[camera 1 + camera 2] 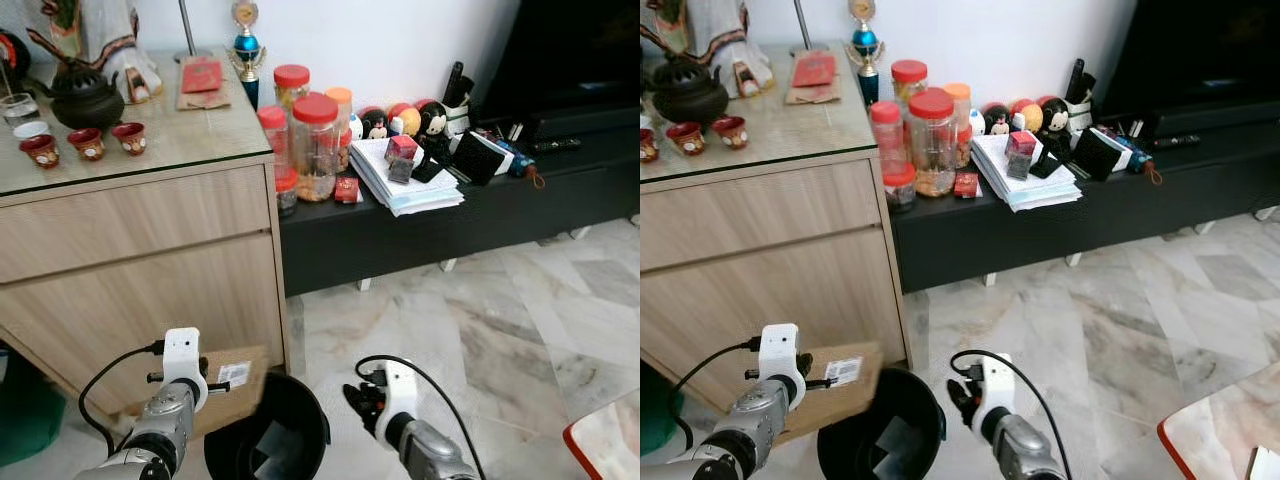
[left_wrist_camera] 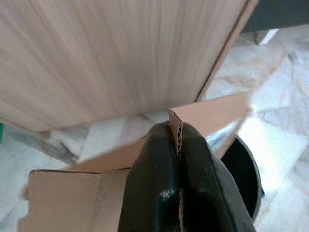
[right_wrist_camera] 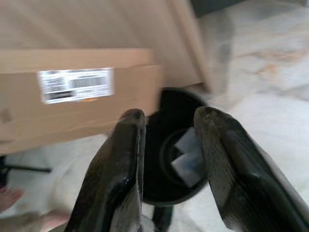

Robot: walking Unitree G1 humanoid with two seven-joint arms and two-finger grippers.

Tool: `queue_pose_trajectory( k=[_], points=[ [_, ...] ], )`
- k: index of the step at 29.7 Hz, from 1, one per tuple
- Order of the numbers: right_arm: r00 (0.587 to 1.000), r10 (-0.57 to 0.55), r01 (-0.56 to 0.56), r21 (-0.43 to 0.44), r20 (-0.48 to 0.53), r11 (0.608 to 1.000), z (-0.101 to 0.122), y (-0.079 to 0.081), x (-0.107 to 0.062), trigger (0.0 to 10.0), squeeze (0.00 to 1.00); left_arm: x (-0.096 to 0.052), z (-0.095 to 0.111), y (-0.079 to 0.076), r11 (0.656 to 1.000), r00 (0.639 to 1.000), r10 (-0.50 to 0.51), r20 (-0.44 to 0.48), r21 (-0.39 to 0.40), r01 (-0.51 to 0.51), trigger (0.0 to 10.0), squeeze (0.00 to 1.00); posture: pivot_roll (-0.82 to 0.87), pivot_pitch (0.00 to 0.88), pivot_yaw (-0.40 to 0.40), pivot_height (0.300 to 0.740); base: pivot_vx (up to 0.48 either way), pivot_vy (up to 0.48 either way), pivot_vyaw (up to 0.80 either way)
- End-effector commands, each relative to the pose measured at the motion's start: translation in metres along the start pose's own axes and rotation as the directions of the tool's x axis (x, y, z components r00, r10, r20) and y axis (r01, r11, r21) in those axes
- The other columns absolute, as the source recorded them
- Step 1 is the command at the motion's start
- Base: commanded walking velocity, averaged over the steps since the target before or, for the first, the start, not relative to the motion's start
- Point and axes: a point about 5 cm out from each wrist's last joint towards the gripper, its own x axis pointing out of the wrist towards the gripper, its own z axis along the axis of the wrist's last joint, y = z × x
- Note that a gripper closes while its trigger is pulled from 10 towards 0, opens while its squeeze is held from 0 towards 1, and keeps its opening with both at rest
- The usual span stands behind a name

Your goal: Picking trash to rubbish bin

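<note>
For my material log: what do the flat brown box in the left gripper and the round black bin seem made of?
The flat brown box looks like matte corrugated cardboard: fluting shows at its pinched edge, between the left gripper fingers. The round black bin seems smooth, slightly glossy plastic, though metal can't be excluded.

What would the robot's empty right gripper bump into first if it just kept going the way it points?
Probably the round black rubbish bin: the open right gripper frames its mouth between its fingers. The flat brown cardboard box sits off to one side, though depth is hard to judge.
</note>
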Motion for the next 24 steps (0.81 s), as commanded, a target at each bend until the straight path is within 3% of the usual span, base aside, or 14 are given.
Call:
queue_pose_trajectory(
  k=[1,9,24],
  points=[
    [1.0,0.009,-0.009,-0.015,0.013,1.0,0.006,-0.001,0.001,10.0,0.0,0.001,0.0,-0.006,1.0,0.999,-0.027,-0.021,0.016,0.027,10.0,0.0,0.06,0.034,-0.022,0.74,0.0,0.0,0.0],
    [0.993,0.112,-0.112,-0.026,0.02,0.993,0.011,0.008,0.004,10.0,0.0,0.003,0.006,-0.017,0.996,0.997,-0.082,-0.016,0.031,0.082,10.0,0.0,0.05,0.043,-0.028,0.74,0.0,0.0,0.0],
    [0.989,0.148,-0.147,-0.034,0.02,0.989,0.013,0.009,0.004,10.0,0.0,0.005,0.014,-0.021,0.995,0.996,-0.09,-0.005,0.042,0.09,10.0,0.0,0.04,0.047,-0.031,0.74,0.0,0.0,0.0]
  ],
)
